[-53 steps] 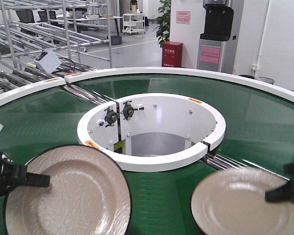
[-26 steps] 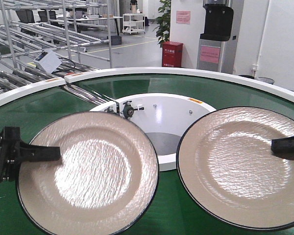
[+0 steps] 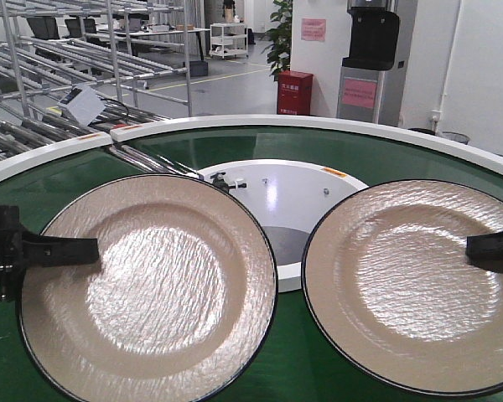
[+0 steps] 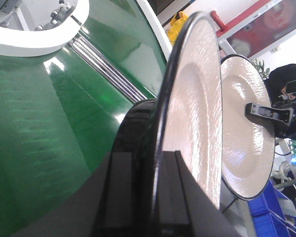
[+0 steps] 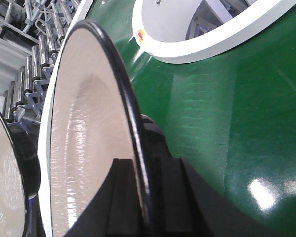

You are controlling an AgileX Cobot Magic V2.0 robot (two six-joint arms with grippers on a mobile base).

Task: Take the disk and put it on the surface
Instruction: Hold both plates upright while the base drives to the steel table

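Two beige disks with black rims hang tilted above the green belt. The left disk [image 3: 151,285] is held at its left rim by my left gripper [image 3: 88,249], which is shut on it. In the left wrist view its fingers clamp the rim of this disk [image 4: 195,98] edge-on at the gripper [image 4: 160,153]. The right disk [image 3: 411,280] is held at its right rim by my right gripper [image 3: 474,247], shut on it; the right wrist view shows that disk [image 5: 84,143] pinched at the gripper [image 5: 140,160]. The surface is in view.
The green ring conveyor [image 3: 50,193] with white rims lies under both disks, and its white inner ring [image 3: 318,180] sits between and behind them. Metal roller racks [image 3: 33,67] stand at the back left, a red box [image 3: 294,90] and a dark dispenser [image 3: 370,59] behind.
Both disks have come up off the belt and nearer the camera, each held in its gripper. In the last half second the left disk has grown slightly larger and shifted left.
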